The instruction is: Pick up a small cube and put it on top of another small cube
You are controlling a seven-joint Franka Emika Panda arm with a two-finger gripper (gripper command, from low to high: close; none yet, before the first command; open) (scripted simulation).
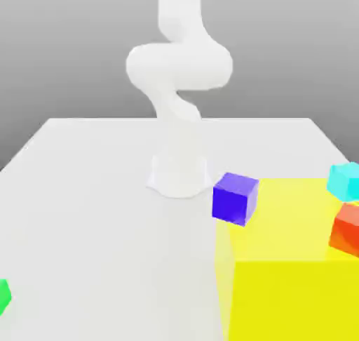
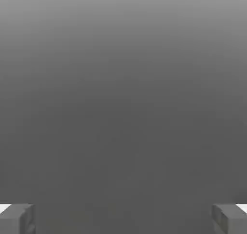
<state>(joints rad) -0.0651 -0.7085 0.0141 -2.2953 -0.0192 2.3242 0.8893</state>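
Green cube [image 1: 3, 296] seen at the exterior view's left edge, low, partly cut off by the frame; one corner pointed toward the exterior view's right, no long axis made out. Bare white table [image 1: 112, 227] seen between it and yellow block [image 1: 294, 297]. Blue-purple cube [image 1: 235, 198] seen turned at the block's near-arm corner, cyan cube [image 1: 344, 181] and red-orange cube [image 1: 346, 230] toward the exterior view's right. Gripper [image 2: 123, 219] spread wide, nothing held. White arm [image 1: 179, 66] seen upright behind.

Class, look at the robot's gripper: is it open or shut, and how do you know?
Open: in the hand view the gripper has its two fingers wide apart, with nothing between them.
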